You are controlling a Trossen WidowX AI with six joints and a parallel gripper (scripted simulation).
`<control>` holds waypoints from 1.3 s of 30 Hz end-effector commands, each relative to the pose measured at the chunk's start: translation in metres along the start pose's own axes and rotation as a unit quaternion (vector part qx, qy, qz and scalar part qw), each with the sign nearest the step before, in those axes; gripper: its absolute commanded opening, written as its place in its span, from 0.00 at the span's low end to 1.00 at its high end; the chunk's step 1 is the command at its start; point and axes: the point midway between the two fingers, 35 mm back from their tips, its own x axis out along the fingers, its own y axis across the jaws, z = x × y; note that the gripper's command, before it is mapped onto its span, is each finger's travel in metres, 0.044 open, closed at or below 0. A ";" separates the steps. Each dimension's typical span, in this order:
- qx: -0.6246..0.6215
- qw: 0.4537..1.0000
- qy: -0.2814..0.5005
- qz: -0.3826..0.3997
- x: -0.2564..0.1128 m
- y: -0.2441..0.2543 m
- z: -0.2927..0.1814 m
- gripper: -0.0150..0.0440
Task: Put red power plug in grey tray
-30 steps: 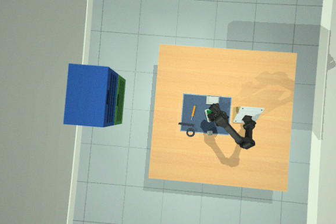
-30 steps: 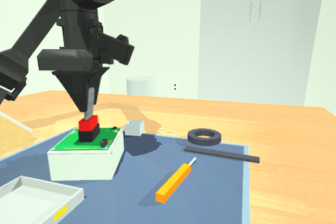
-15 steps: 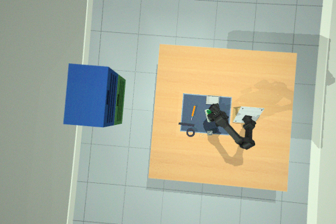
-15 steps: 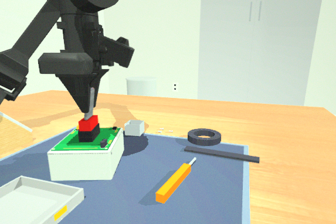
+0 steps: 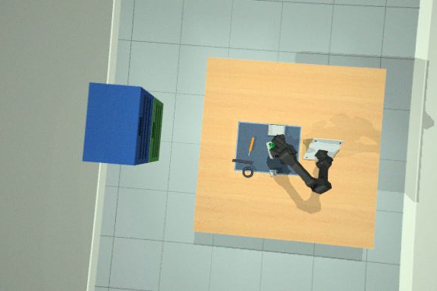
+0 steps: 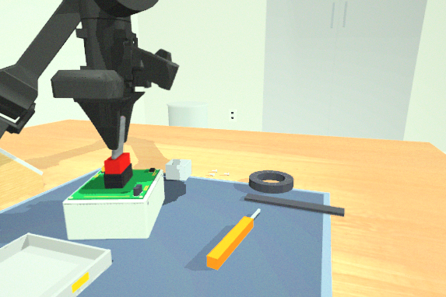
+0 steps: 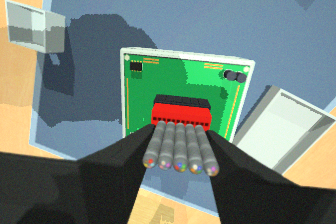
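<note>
Red plug (image 6: 117,163) (image 7: 181,114), green board (image 5: 271,145) (image 6: 90,185) (image 7: 140,90)

Circuit board (image 5: 271,145) (image 6: 88,189) (image 7: 160,80): one, my landmark
Red plug (image 6: 117,165) (image 7: 181,114): one, on the board
Grey leads (image 6: 118,141) (image 7: 180,147): I count five, above the board
Trays (image 5: 276,129) (image 6: 32,264) (image 7: 290,131): one, near the board
Small open box (image 5: 273,173) (image 6: 178,169) (image 7: 54,32): one
Screwdriver (image 5: 252,144) (image 6: 231,242): one
Black ring (image 5: 243,172) (image 6: 271,187): one
Dark bar (image 5: 242,161) (image 6: 294,204): one
Tiny screws (image 6: 214,171): three on my feed
</note>
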 end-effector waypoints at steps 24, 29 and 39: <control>0.004 1.000 -0.003 -0.015 -0.024 0.001 0.000 0.25; 0.004 0.998 -0.002 -0.068 -0.025 0.010 0.000 0.25; 0.003 1.000 -0.003 0.027 -0.027 -0.006 -0.001 0.25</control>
